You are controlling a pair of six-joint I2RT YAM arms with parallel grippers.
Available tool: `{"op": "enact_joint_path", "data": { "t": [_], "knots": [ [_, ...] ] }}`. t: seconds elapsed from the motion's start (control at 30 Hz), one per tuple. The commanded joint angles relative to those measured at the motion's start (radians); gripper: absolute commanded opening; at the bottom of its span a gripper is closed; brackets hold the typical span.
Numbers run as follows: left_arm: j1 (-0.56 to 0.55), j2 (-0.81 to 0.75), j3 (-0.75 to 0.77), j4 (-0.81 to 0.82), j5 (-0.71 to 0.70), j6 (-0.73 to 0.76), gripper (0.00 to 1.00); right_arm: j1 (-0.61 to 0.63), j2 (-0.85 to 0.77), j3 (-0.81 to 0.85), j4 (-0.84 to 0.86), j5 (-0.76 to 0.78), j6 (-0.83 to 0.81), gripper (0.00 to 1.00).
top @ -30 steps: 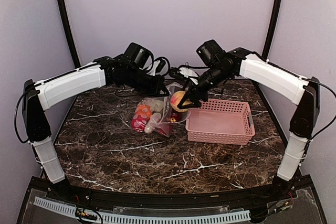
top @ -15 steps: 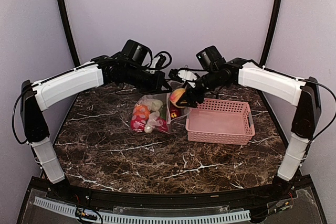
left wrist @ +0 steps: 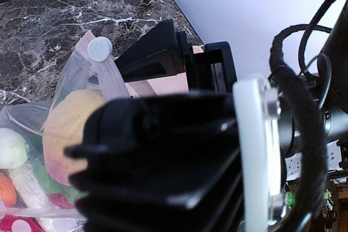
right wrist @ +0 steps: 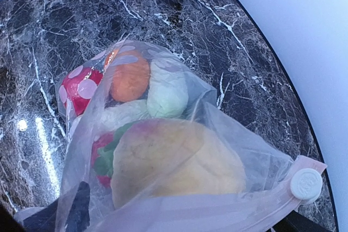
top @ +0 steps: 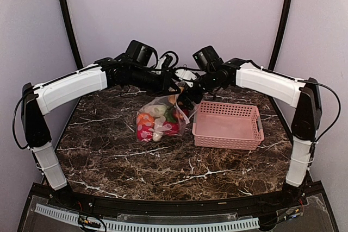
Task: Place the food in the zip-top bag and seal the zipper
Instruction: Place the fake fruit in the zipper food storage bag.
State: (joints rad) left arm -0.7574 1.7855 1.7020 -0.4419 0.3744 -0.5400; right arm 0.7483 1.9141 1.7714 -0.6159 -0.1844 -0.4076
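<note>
The zip-top bag (top: 160, 117) rests on the table at the back centre, with the food (top: 155, 123) inside it. My left gripper (top: 173, 86) is at the bag's top edge and looks shut on it; its own jaws are hidden in the left wrist view. My right gripper (top: 187, 95) is open at the bag's mouth, its fingers (right wrist: 76, 210) spread wide. A yellow-red fruit (right wrist: 174, 161) lies inside the bag (right wrist: 234, 134) over an orange piece (right wrist: 129, 77), a white-green piece (right wrist: 167, 93) and a red piece (right wrist: 76, 88). The zipper (right wrist: 217, 210) with its white slider (right wrist: 305, 183) is unsealed.
The pink slotted basket (top: 225, 139) stands right of the bag, with nothing showing in it. My right arm's black wrist (left wrist: 163, 161) fills much of the left wrist view. Cables and a white plug block (top: 187, 73) show beyond my right arm at the right edge of the left wrist view.
My right gripper carried the yellow-red fruit left into the bag's mouth and let it go. The fruit now lies inside the bag. The left gripper lifted the bag's edge higher.
</note>
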Motion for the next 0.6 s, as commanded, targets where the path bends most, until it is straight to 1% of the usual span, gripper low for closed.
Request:
{"op": "enact_joint_path", "data": {
  "t": [0.0,0.2,0.3,0.4,0.47,0.5,0.57],
  "knots": [
    [-0.002,-0.047,-0.013,0.019,0.005,-0.001,0.01,0.007,-0.069,0.018,-0.001,-0.004,0.043,0.99],
    [0.006,-0.046,-0.017,0.01,-0.012,0.01,0.01,0.005,-0.201,-0.03,-0.026,-0.033,0.052,0.99],
    [0.013,-0.048,-0.016,0.01,-0.012,0.017,0.01,-0.001,-0.253,-0.049,-0.024,0.012,0.056,0.99],
    [0.019,-0.052,-0.014,0.007,-0.011,0.027,0.01,-0.029,-0.266,-0.065,-0.026,0.052,0.071,0.99],
    [0.021,-0.054,-0.013,0.007,-0.008,0.032,0.01,-0.063,-0.254,-0.082,-0.028,0.042,0.089,0.99],
    [0.021,-0.056,-0.013,0.006,-0.006,0.034,0.01,-0.079,-0.247,-0.093,-0.03,0.026,0.097,0.98],
    [0.022,-0.058,-0.013,0.003,-0.006,0.037,0.01,-0.105,-0.229,-0.116,-0.034,-0.003,0.105,0.93]
  ]
}}
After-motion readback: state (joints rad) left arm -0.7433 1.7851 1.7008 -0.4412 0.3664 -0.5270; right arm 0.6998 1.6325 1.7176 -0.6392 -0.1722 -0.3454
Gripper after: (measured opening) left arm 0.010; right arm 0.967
